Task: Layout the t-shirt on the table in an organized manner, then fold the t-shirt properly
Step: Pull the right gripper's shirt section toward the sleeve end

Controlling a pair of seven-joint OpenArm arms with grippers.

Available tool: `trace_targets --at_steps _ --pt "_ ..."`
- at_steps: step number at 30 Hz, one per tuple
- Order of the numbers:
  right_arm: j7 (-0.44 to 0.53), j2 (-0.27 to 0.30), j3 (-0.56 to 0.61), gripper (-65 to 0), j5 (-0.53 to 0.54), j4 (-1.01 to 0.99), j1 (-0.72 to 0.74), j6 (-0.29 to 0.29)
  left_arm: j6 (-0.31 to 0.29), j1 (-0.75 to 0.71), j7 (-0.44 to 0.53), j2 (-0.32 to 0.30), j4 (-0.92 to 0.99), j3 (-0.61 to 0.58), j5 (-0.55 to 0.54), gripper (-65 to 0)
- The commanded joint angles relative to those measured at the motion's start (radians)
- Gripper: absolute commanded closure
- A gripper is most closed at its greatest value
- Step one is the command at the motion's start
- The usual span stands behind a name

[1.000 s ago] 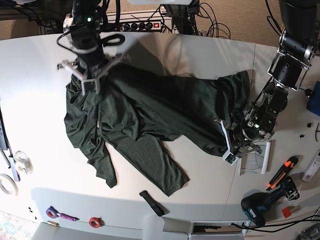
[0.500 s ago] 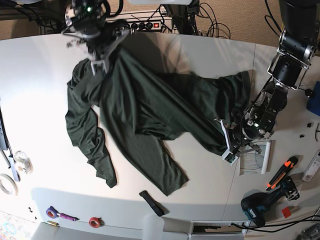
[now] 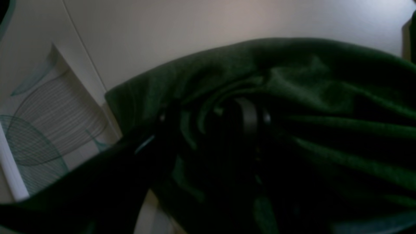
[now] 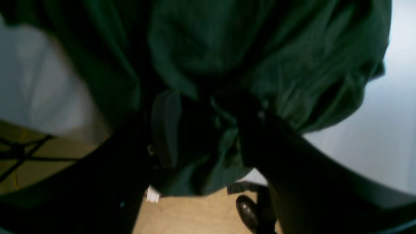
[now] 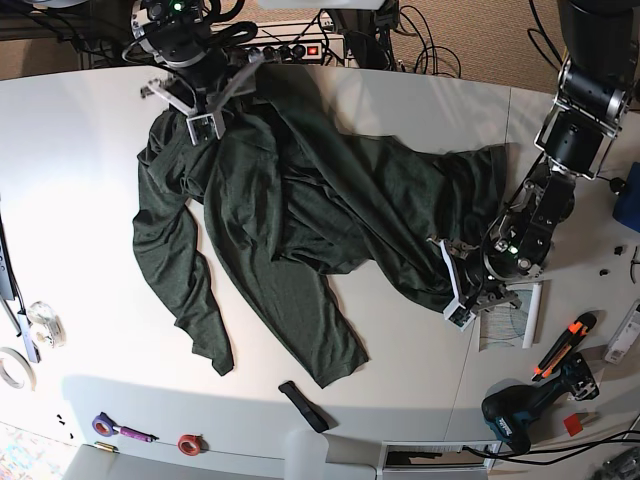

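Note:
A dark green long-sleeved t-shirt lies rumpled across the white table, one sleeve trailing toward the front left. My right gripper is at the table's far left side, opening to release a bunch of the shirt's fabric; the cloth hangs between its dark fingers. My left gripper rests low at the right, opening at the shirt's edge. In the left wrist view the green folds pile around the dark fingers, which are mostly hidden.
A black strip lies near the front edge. A drill, an orange cutter and a sketched paper sit at the right. Tape rolls and a red roll are at the left front. A power strip lines the back.
My right gripper has pulled its hold of the shirt toward the table's far edge, drawing the cloth out longer and flatter. The left gripper has stayed put on the shirt's edge.

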State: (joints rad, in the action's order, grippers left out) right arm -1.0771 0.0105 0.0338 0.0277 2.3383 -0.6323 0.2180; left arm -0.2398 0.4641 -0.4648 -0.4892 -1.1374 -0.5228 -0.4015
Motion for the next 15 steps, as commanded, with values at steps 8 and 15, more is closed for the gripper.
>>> trace_targets --at_steps 8,15 --pt "0.083 0.001 -0.025 -2.5 -0.282 0.018 0.218 -0.146 -0.05 0.036 -0.007 -0.018 -0.046 0.002 -0.076 -24.0" --pt "0.119 0.001 -0.243 0.0 -0.18 -0.131 0.331 -0.177 -0.049 0.034 -0.006 -0.018 -0.046 0.002 -0.101 -6.3"
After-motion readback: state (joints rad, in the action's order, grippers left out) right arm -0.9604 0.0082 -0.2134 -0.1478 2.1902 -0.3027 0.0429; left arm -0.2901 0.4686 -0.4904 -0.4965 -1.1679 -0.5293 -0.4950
